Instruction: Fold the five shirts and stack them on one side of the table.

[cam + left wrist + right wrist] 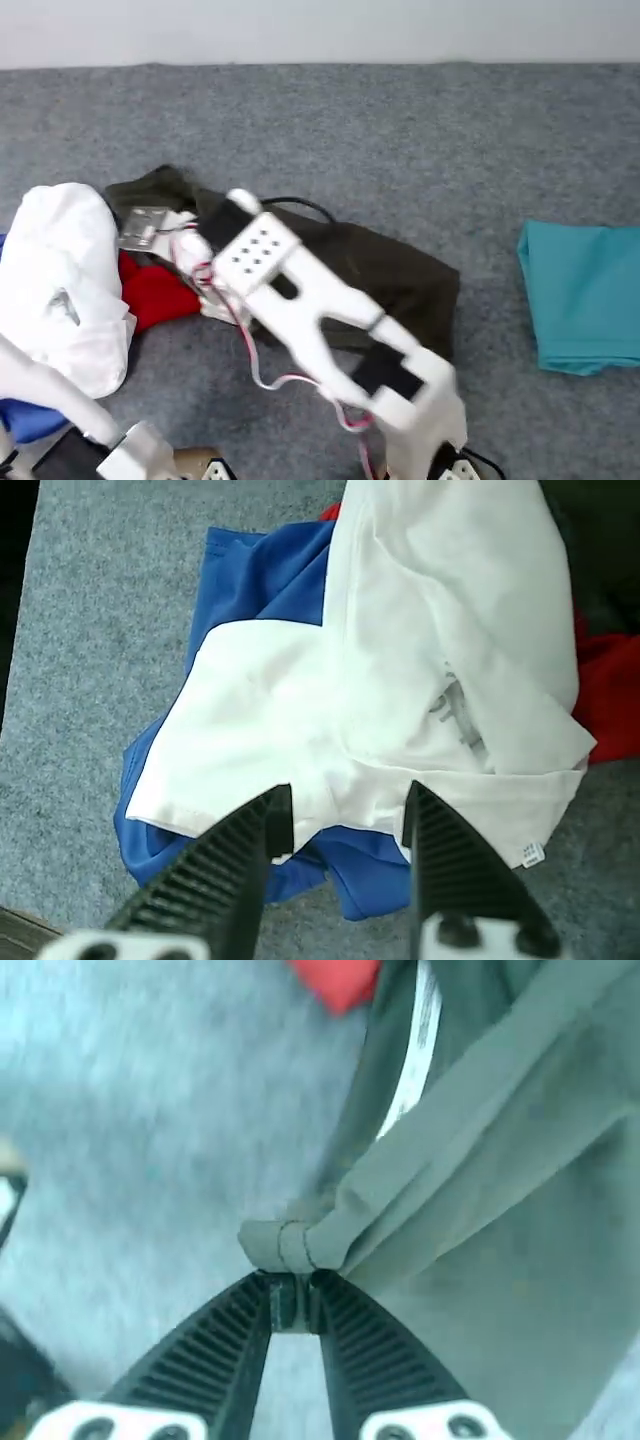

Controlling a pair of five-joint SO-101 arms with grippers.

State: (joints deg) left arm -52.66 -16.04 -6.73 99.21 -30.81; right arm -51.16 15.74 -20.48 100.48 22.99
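A white shirt lies crumpled at the left on top of a blue shirt, with a red shirt beside it. A dark olive shirt spreads across the middle. My right gripper is shut on a bunched fold of the olive shirt, lifting it close to the red shirt. My left gripper hangs open above the near edge of the white shirt, with the blue shirt showing beneath. A teal shirt lies folded at the right.
The grey felt table is bare along the back and between the olive and teal shirts. The right arm crosses the middle from the front edge. The left arm's white link stands at the front left.
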